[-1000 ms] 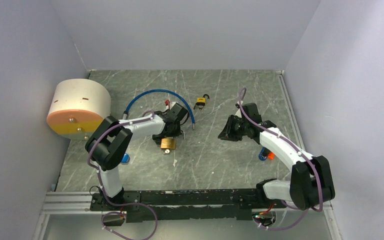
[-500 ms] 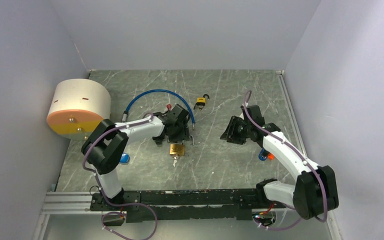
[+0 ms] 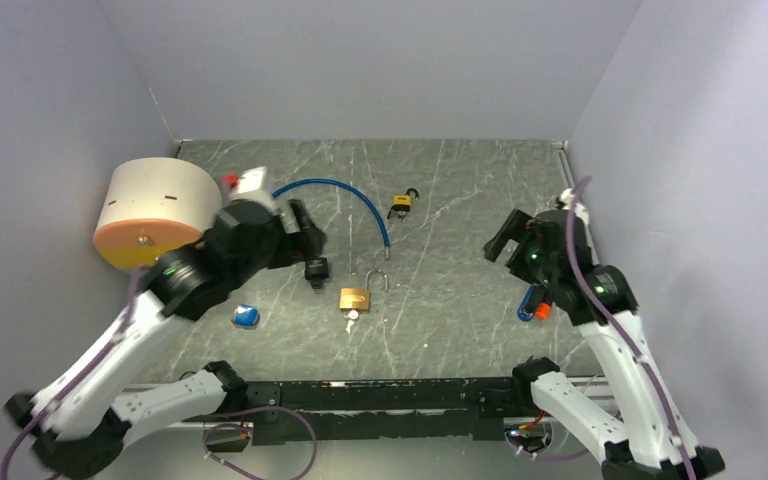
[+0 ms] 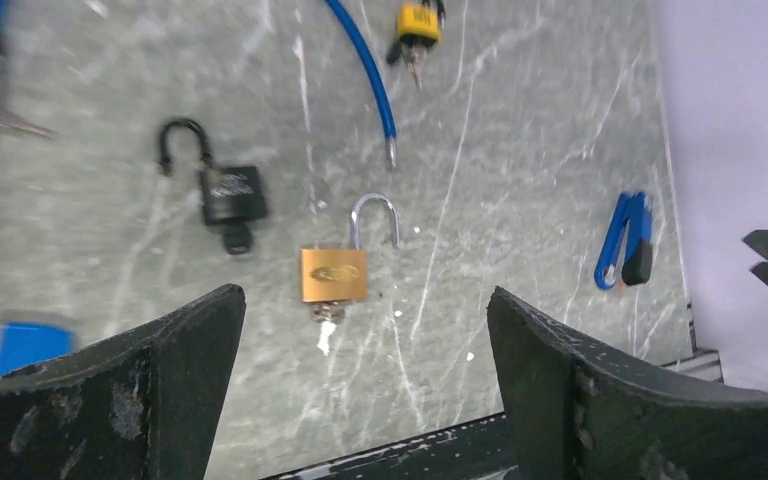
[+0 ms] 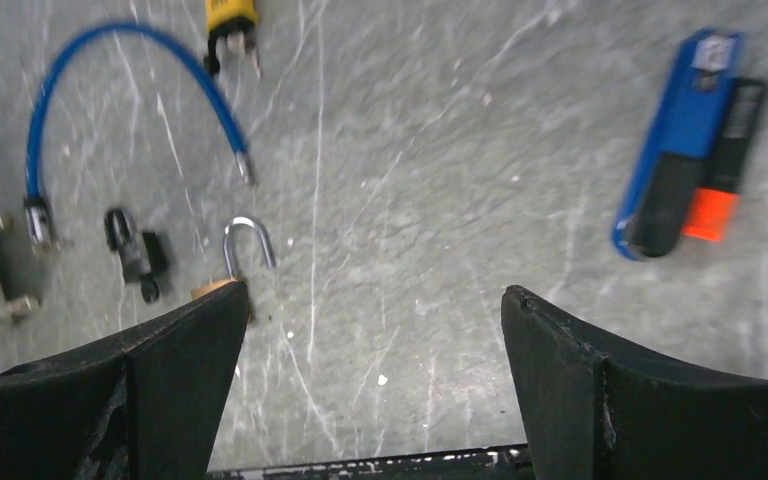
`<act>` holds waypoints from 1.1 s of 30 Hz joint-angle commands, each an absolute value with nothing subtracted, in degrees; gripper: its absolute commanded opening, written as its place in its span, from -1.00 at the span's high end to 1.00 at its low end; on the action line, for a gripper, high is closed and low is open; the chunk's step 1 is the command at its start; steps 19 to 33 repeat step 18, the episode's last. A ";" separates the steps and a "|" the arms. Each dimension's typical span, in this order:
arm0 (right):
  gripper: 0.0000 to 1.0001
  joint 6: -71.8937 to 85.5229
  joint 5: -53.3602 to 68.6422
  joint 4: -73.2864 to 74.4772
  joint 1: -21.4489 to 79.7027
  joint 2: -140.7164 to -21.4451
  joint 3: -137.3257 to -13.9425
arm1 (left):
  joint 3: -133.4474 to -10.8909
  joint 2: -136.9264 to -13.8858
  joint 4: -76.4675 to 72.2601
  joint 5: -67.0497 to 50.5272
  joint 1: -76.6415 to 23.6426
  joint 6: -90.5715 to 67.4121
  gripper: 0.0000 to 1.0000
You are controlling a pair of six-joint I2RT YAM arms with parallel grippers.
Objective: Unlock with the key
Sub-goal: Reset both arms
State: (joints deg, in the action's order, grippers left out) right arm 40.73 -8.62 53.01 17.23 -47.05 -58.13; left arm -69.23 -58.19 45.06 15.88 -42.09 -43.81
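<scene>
Padlock (image 4: 334, 274) lies on the table (image 3: 440, 200), shackle (image 4: 375, 200) sprung, key (image 4: 326, 318) in its base (unlocking looks finished). We see left gripper (image 4: 365, 310) and right gripper (image 5: 375, 305) wide open, empty, above it; next, we'd simply retire.

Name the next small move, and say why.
Probably just park the left gripper and right gripper: both are open and empty, and the padlock lies with its shackle swung open, key in its base.
</scene>
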 commanded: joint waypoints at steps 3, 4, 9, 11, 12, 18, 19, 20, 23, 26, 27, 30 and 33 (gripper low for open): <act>-0.97 42.57 -25.80 70.70 17.32 -43.16 -74.23 | -79.57 -45.28 65.49 28.36 -42.26 -37.37 -0.88; -0.97 42.44 -26.62 72.04 17.32 -43.08 -76.53 | -81.83 -44.34 67.86 29.45 -42.24 -37.25 -0.88; -0.97 40.49 -26.38 74.60 17.36 -41.81 -83.62 | -92.30 -41.14 78.18 33.95 -42.16 -38.31 -0.88; -0.97 40.20 -26.16 74.62 17.34 -40.86 -84.52 | -95.50 -40.23 80.64 35.19 -42.13 -38.30 -0.88; -0.97 40.17 -26.11 74.69 17.32 -40.59 -84.81 | -96.44 -39.89 81.54 35.66 -42.15 -38.31 -0.88; -0.97 41.87 -26.88 77.06 17.33 -40.94 -85.62 | -99.21 -38.69 83.84 36.50 -42.15 -37.57 -0.88; -0.97 41.87 -26.88 77.06 17.33 -40.94 -85.62 | -99.21 -38.69 83.84 36.50 -42.15 -37.57 -0.88; -0.97 41.87 -26.88 77.06 17.33 -40.94 -85.62 | -99.21 -38.69 83.84 36.50 -42.15 -37.57 -0.88; -0.97 41.87 -26.88 77.06 17.33 -40.94 -85.62 | -99.21 -38.69 83.84 36.50 -42.15 -37.57 -0.88; -0.97 41.87 -26.88 77.06 17.33 -40.94 -85.62 | -99.21 -38.69 83.84 36.50 -42.15 -37.57 -0.88; -0.97 41.87 -26.88 77.06 17.33 -40.94 -85.62 | -99.21 -38.69 83.84 36.50 -42.15 -37.57 -0.88; -0.97 41.87 -26.88 77.06 17.33 -40.94 -85.62 | -99.21 -38.69 83.84 36.50 -42.15 -37.57 -0.88; -0.97 41.87 -26.88 77.06 17.33 -40.94 -85.62 | -99.21 -38.69 83.84 36.50 -42.15 -37.57 -0.88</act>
